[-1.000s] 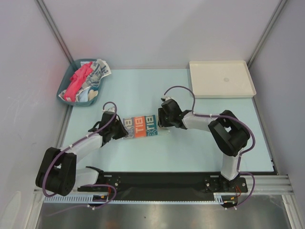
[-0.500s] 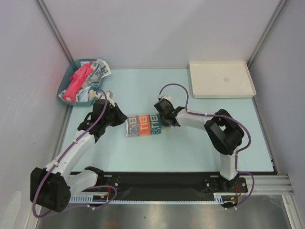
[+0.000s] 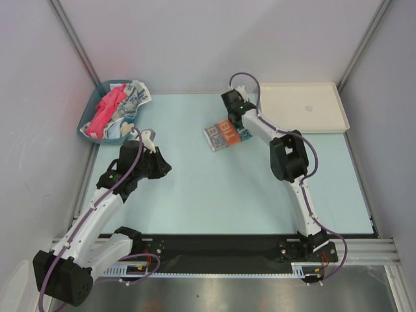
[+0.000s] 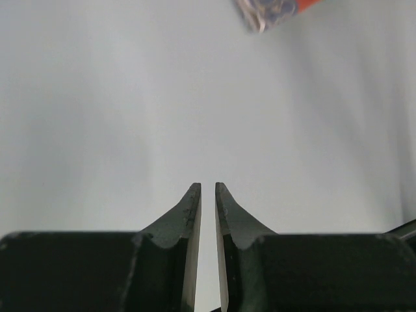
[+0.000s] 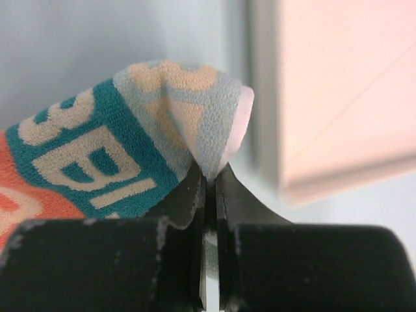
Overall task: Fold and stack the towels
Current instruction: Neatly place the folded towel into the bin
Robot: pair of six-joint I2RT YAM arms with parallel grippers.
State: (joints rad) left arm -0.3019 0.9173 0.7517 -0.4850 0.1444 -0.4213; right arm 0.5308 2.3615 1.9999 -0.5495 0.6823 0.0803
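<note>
The teal, white and orange lettered towel (image 3: 223,135), folded small, is at the back middle of the table, just left of the white tray. My right gripper (image 3: 240,123) is shut on its right edge. In the right wrist view the gripper (image 5: 210,175) pinches a fold of the towel (image 5: 97,149). My left gripper (image 3: 165,168) is over bare table at the left, well away from it. In the left wrist view the gripper (image 4: 208,188) has its jaws nearly together with nothing between them, and a towel corner (image 4: 273,10) shows at the top edge. The red-pink towel (image 3: 107,107), the blue-and-white patterned towel (image 3: 134,97) and the pale blue towel (image 3: 120,131) lie in the bin.
The teal bin (image 3: 88,117) sits at the back left corner. The white tray (image 3: 302,107) sits at the back right and also shows in the right wrist view (image 5: 338,97), close to the held towel. Grey walls close in the table on three sides.
My left gripper rose higher over the table. My right gripper carried the lettered towel from the table's middle toward the back, beside the white tray.
</note>
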